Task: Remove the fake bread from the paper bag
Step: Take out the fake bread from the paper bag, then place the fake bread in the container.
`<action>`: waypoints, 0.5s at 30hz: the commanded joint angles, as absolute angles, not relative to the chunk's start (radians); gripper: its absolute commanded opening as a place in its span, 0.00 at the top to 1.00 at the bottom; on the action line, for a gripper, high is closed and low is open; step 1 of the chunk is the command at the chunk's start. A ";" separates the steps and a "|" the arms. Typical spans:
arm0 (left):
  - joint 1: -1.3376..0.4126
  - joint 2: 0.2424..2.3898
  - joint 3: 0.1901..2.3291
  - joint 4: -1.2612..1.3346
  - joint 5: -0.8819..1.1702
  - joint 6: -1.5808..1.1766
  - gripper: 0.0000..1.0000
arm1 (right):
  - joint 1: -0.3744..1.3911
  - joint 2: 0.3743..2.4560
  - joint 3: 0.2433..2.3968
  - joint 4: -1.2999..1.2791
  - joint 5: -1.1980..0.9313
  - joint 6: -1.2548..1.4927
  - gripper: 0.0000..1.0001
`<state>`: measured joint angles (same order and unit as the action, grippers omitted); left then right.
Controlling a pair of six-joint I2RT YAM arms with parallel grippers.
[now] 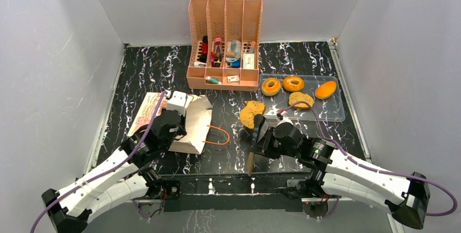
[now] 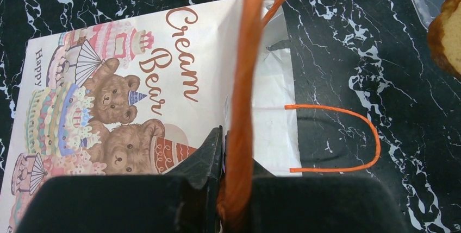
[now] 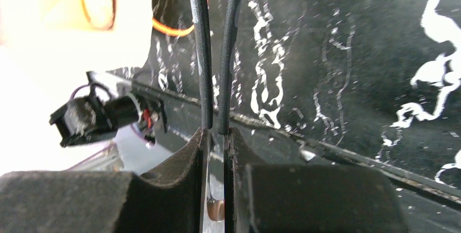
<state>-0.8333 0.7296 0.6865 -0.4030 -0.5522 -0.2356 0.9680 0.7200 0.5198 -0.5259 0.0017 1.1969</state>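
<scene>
Left end effector (image 2: 224,140) pinched on cord handle (image 2: 245,70); paper bag (image 2: 163,81) likely torn if tugged. Right end effector (image 3: 216,130) pinched on thin dark tool (image 3: 202,54).

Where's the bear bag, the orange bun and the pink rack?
Cream paper bear bag (image 2: 117,102): left wrist view, printed face.
Orange oval bun (image 1: 325,89): top view, right side.
Pink slotted rack (image 1: 250,85): top view, back wall.

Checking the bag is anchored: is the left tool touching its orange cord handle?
Touching. The left wrist view shows the orange cord handle pinched inside the shut left tool.
</scene>
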 commanded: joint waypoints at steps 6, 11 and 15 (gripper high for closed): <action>-0.834 0.678 0.736 -0.411 -0.503 -0.214 1.00 | 0.788 0.782 0.563 -0.473 0.165 1.166 1.00; -0.834 0.680 0.744 -0.395 -0.461 -0.202 1.00 | 0.586 0.866 0.569 -0.377 0.052 1.084 1.00; -0.834 0.675 0.748 -0.383 -0.440 -0.203 1.00 | 0.447 0.899 0.585 -0.367 0.011 1.030 1.00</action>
